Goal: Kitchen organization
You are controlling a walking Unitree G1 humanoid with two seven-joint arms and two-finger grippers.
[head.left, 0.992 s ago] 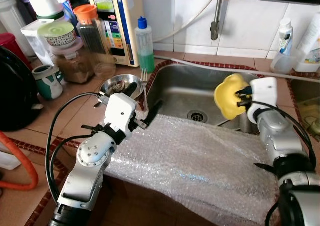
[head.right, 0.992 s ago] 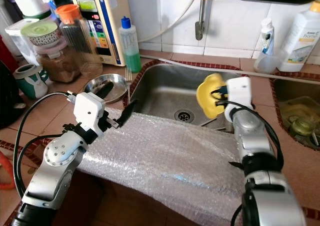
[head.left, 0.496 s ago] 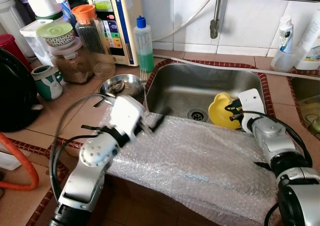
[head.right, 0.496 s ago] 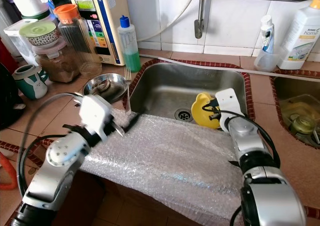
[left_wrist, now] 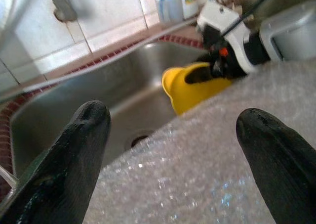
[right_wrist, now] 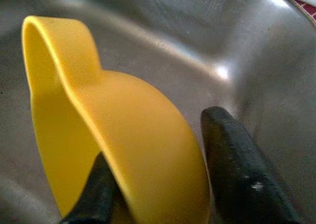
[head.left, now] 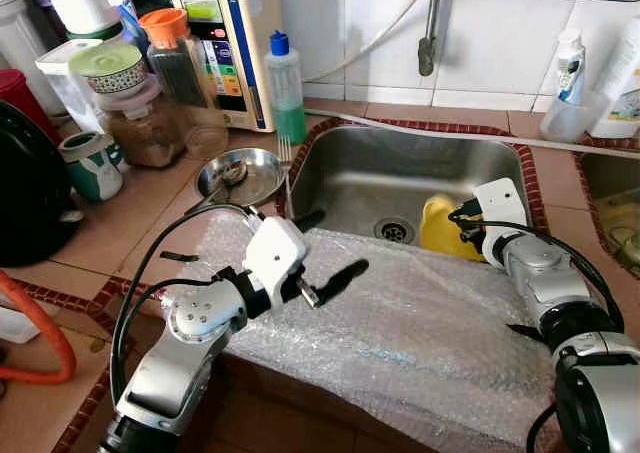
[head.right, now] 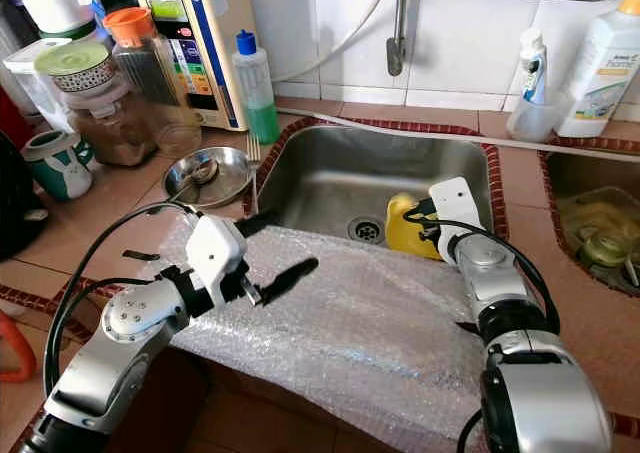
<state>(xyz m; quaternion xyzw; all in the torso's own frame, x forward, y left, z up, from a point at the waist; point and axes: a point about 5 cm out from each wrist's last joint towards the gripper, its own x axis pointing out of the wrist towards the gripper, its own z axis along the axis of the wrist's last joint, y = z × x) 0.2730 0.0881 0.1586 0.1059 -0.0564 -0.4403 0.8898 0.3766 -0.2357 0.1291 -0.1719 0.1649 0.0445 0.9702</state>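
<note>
A yellow plastic bowl [head.left: 438, 229] stands tilted on its side low in the steel sink [head.left: 400, 168], near the drain. My right gripper [right_wrist: 158, 140] is shut on its rim, one finger inside the bowl and one outside. A sheet of bubble wrap [head.left: 420, 323] covers the counter's front edge and hangs into the sink. My left gripper [head.left: 325, 245] hovers open over the left part of the sheet, holding nothing. In the left wrist view its fingertips [left_wrist: 91, 117] frame the yellow bowl [left_wrist: 192, 88].
A small steel dish [head.left: 245, 173] with a spoon lies left of the sink. Behind it are a green bottle [head.left: 288, 83], jars [head.left: 150, 123], a mug [head.left: 92, 163] and a water purifier [head.left: 225, 33]. A tap [head.left: 430, 33] hangs above the sink; bottles [head.left: 570, 83] stand at the right.
My right gripper has lowered the yellow bowl from above the sink down into it. My left gripper has swung right, out over the bubble wrap.
</note>
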